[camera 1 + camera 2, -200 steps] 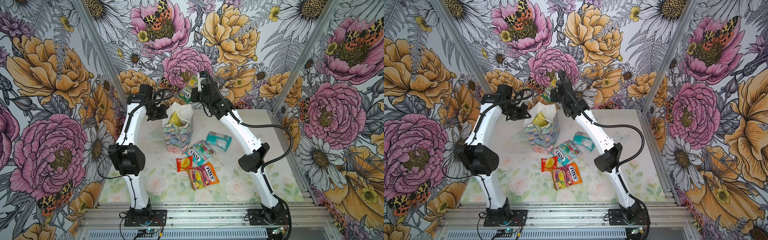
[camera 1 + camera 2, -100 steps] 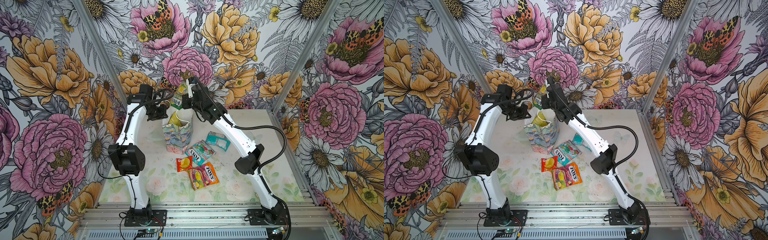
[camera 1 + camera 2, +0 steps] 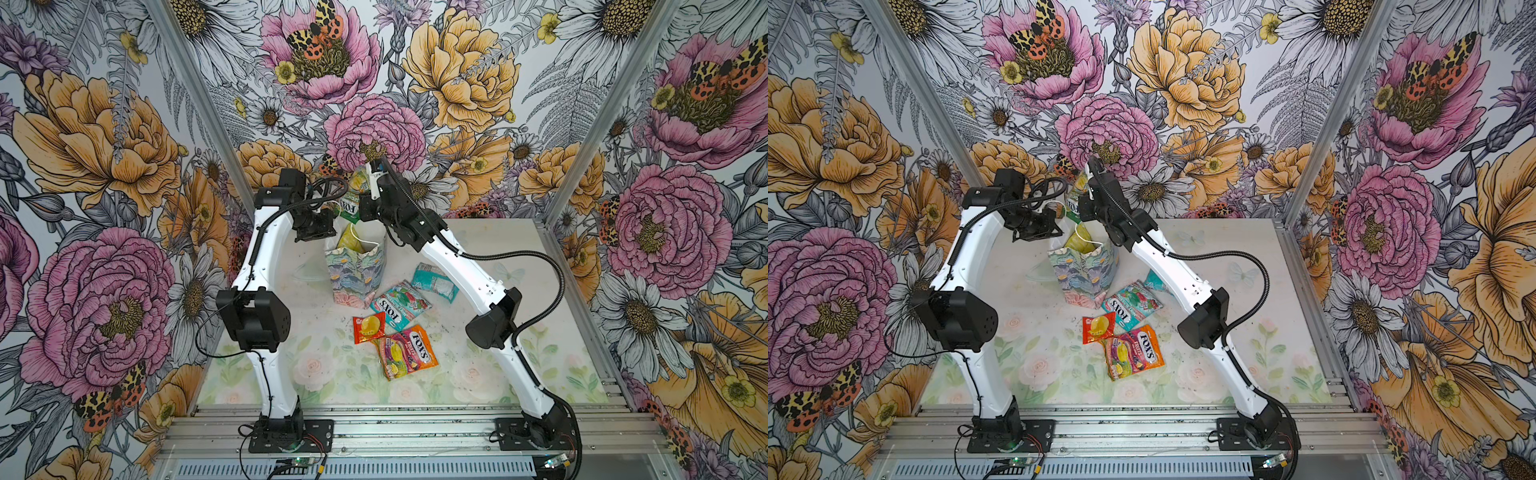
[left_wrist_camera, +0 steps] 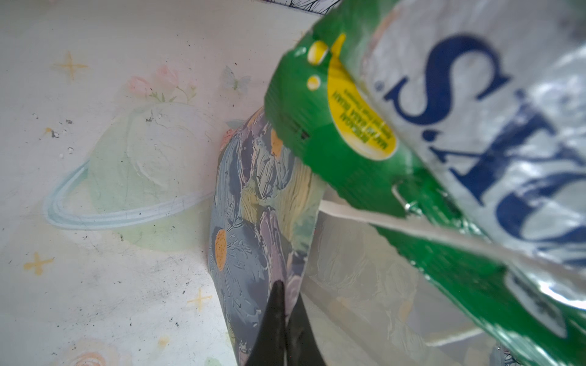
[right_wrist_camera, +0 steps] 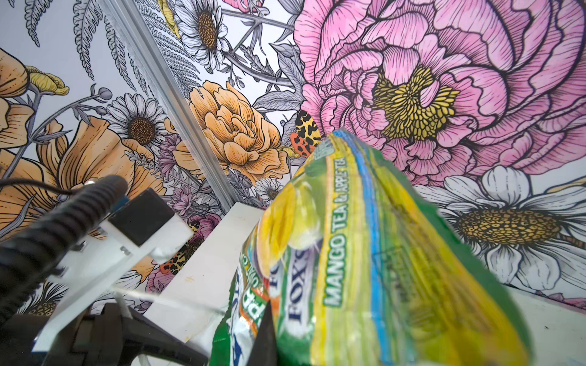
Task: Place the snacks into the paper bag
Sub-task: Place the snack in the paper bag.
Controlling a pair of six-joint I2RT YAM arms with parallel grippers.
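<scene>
The left arm (image 3: pixel 266 249) rises from its base at the front edge of the tabletop (image 3: pixel 332 378), folds at a low elbow, climbs steeply, then bends at the top so its wrist reaches sideways toward the paper bag (image 3: pixel 357 272). The left gripper (image 4: pixel 283 317) is pinched closed on the bag's printed wall near the rim, and a white cord handle (image 4: pixel 348 213) runs close by. The bag stands upright toward the far edge, about midway across, with its mouth open and a yellow packet (image 3: pixel 351 241) showing inside.

The right arm (image 3: pixel 461 274) leans in from its base at the front edge, bends at its elbow and slopes up across the tabletop, ending with the wrist raised by the bag's far side. The right gripper (image 3: pixel 360 207) clamps a green packet (image 3: pixel 350 195) marked FOX'S, held in the air just above the bag's mouth.

Four more snacks lie flat on the front side of the bag. A teal packet (image 3: pixel 399 305) is just beside its base. A small red-orange packet (image 3: pixel 368 328) and an orange packet (image 3: pixel 409 351) lie nearer the front edge. A teal-and-white packet (image 3: pixel 434 280) is partly hidden under the right forearm.
</scene>
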